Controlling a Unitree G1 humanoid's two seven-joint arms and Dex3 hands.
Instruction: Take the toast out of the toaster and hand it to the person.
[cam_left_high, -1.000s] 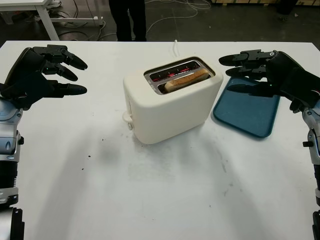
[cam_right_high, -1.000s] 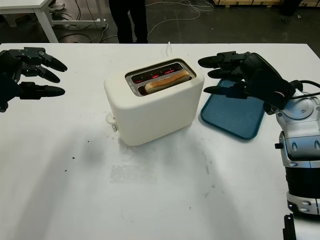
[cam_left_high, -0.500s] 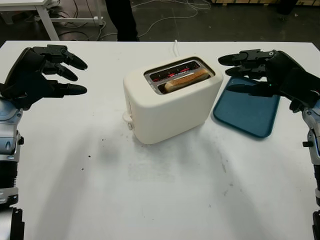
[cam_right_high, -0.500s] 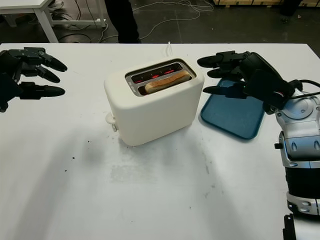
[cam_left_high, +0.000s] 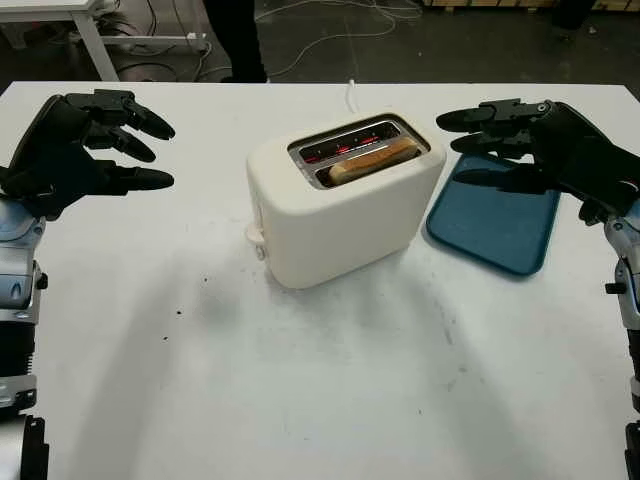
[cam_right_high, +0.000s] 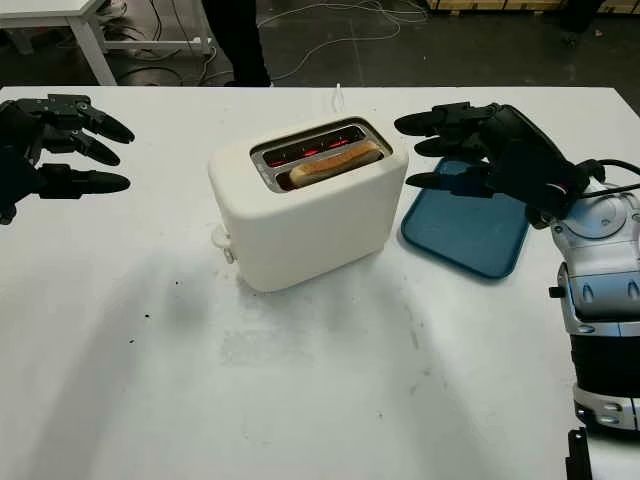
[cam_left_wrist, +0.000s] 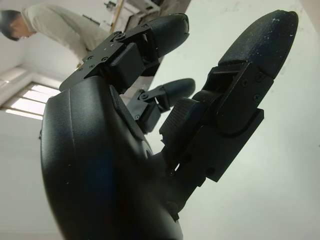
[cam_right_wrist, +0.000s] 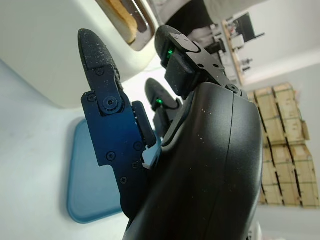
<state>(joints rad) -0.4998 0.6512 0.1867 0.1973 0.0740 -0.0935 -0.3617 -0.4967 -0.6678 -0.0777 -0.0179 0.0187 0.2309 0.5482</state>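
Basically nothing done yet: right hand (cam_left_high: 545, 150) open, empty, above blue tray (cam_left_high: 495, 225) beside toaster (cam_left_high: 340, 205); left hand (cam_left_high: 75, 150) open, well apart. Toast (cam_left_high: 372, 160) sits in slot; person (cam_left_high: 235, 35) beyond table.

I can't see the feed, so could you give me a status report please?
Left hand and right hand open, flanking toaster. Toast in near slot. Nothing blocking.
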